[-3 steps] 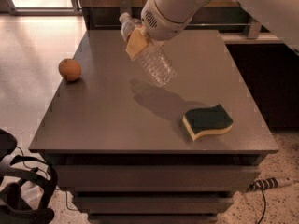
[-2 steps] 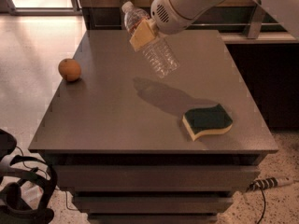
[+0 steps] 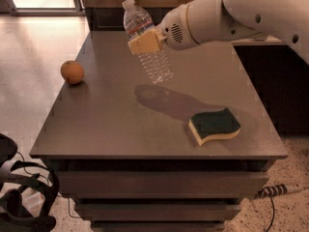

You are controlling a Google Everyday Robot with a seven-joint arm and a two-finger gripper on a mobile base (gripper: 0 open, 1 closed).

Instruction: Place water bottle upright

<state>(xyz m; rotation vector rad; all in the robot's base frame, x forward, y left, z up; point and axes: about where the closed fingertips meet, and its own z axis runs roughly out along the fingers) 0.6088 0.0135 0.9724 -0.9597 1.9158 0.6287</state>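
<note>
The water bottle (image 3: 153,62) is a clear ribbed plastic bottle with a white cap and a red and white label. It hangs in the air above the back middle of the grey table (image 3: 120,124), tilted with its cap up and to the left. My gripper (image 3: 145,42), with tan fingers, is shut on the bottle around its label. The white arm reaches in from the upper right. The bottle's base is clear of the table top, and its shadow lies on the table below.
An orange (image 3: 72,72) sits near the table's left edge. A green and yellow sponge (image 3: 214,125) lies at the front right. Black cables and gear (image 3: 19,197) lie on the floor at the front left. A dark counter stands behind.
The bottle has been lifted higher and turned more upright, cap rising. The wrist has turned with it.
</note>
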